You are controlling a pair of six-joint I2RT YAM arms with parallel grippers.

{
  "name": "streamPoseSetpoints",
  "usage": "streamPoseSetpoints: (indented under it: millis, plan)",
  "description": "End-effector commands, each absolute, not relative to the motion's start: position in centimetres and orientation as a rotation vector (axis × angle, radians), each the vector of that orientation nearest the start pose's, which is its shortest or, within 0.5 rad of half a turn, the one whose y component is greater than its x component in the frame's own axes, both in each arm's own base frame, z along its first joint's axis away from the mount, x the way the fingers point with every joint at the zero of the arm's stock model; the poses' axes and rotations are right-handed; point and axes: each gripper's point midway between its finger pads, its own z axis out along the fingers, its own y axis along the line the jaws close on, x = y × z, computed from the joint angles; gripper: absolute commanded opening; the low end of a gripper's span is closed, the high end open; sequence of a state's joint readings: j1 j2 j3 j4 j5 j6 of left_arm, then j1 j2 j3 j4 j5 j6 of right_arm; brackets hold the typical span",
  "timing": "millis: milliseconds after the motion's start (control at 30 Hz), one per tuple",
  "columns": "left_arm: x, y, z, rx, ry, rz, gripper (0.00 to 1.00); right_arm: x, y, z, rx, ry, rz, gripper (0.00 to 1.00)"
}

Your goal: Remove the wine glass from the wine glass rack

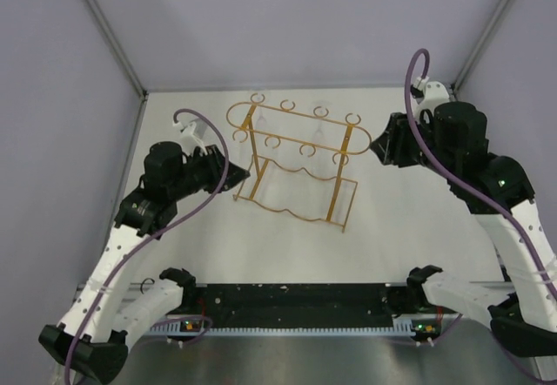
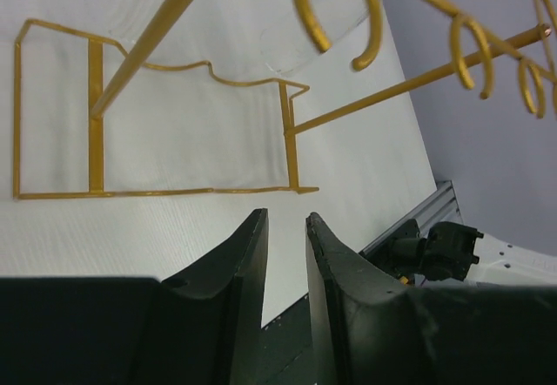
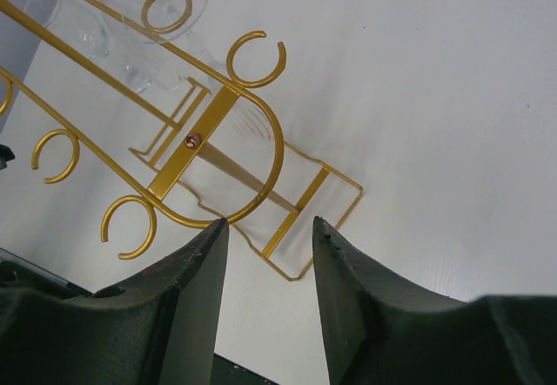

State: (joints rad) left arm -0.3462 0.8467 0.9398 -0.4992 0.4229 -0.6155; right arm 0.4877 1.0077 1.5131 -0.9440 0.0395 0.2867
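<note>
The gold wire wine glass rack [image 1: 254, 165] stands mid-table. A clear wine glass [image 1: 319, 131] hangs upside down from its top rails, faint in the top view. In the right wrist view the glass [image 3: 144, 50] hangs at the upper left behind the rails of the rack [image 3: 187, 154]. My left gripper [image 1: 239, 176] sits by the rack's left post, its jaws a narrow gap apart and empty [image 2: 287, 215]. The rack's base [image 2: 96, 115] lies ahead of it. My right gripper [image 1: 376, 148] is open and empty at the rack's right end [image 3: 270, 221].
Grey walls enclose the white table on three sides. A black rail [image 1: 296, 302] with the arm bases runs along the near edge. A second faint clear glass [image 1: 246, 124] seems to hang near the rack's left end.
</note>
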Motion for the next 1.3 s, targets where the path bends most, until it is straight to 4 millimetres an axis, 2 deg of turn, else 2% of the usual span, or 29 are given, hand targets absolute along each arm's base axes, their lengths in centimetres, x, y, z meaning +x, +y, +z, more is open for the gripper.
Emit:
streamPoseSetpoints:
  millis: [0, 200, 567, 867, 1267]
  plan:
    - [23.4, -17.4, 31.9, 0.024, 1.967, -0.973, 0.3, 25.1, 14.3, 38.5, -0.162, 1.964, 0.516, 0.44]
    - [23.5, -17.8, 33.3, 0.037, 1.947, -0.999, 0.31, 26.5, 14.8, 38.5, -0.148, 1.964, 0.503, 0.44]
    - [25.3, -18.4, 33.8, 0.039, 1.951, -0.989, 0.31, 28.4, 15.5, 38.1, -0.146, 1.979, 0.486, 0.43]
    - [26.2, -18.6, 34.8, 0.05, 1.939, -0.979, 0.32, 28.7, 15.4, 37.6, -0.143, 1.99, 0.463, 0.36]
    - [28.0, -18.9, 34.2, 0.056, 1.966, -0.943, 0.32, 28.4, 15.5, 36.6, -0.166, 2.014, 0.47, 0.28]
